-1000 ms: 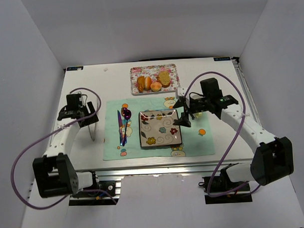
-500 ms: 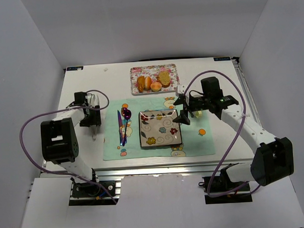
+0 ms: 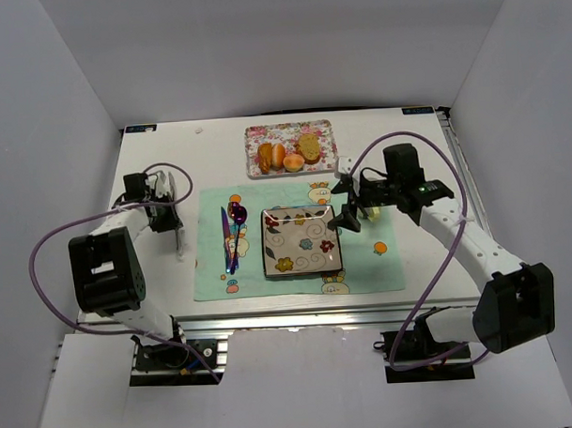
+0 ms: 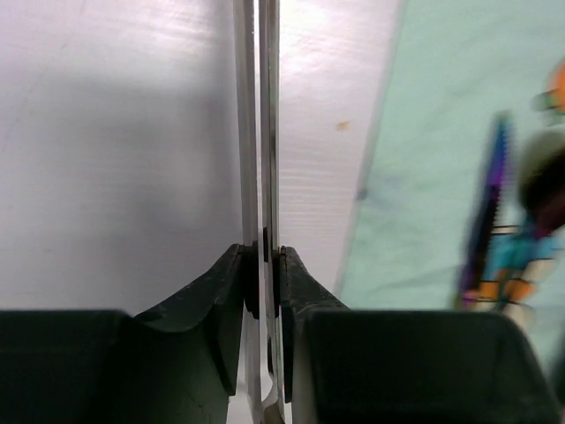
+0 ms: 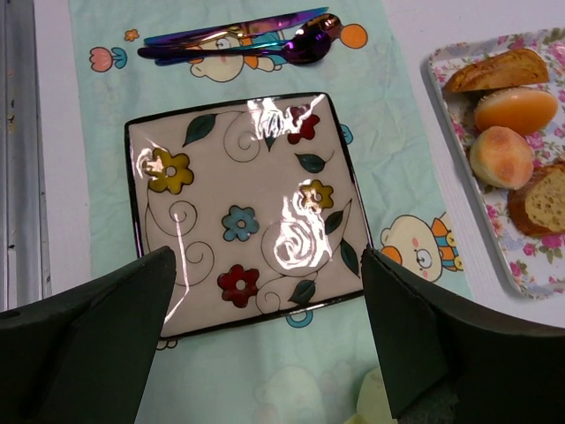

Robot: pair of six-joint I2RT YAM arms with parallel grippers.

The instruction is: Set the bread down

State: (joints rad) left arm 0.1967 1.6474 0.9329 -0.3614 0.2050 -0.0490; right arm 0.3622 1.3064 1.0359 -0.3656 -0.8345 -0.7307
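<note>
Fingers (image 4: pixel 207 291) of left gripper (image 4: pixel 263 258) pinch thin silver metal tongs (image 4: pixel 246 132), the two blades squeezed nearly together. Tongs point down at white table (image 3: pixel 406 153), just left of pale green cartoon-print placemat (image 3: pixel 363 268); contact with the table cannot be told. Right gripper (image 5: pixel 265 265) spread wide and holding nothing, above right edge of square white floral plate (image 5: pixel 247 185) at mat centre. Four golden-brown bread pieces (image 3: pixel 289 156) lie in pink floral rectangular tray (image 3: pixel 325 128), far centre, beyond the mat. Purple iridescent knife and spoon (image 3: pixel 232 236) lie on the mat, left of plate.
</note>
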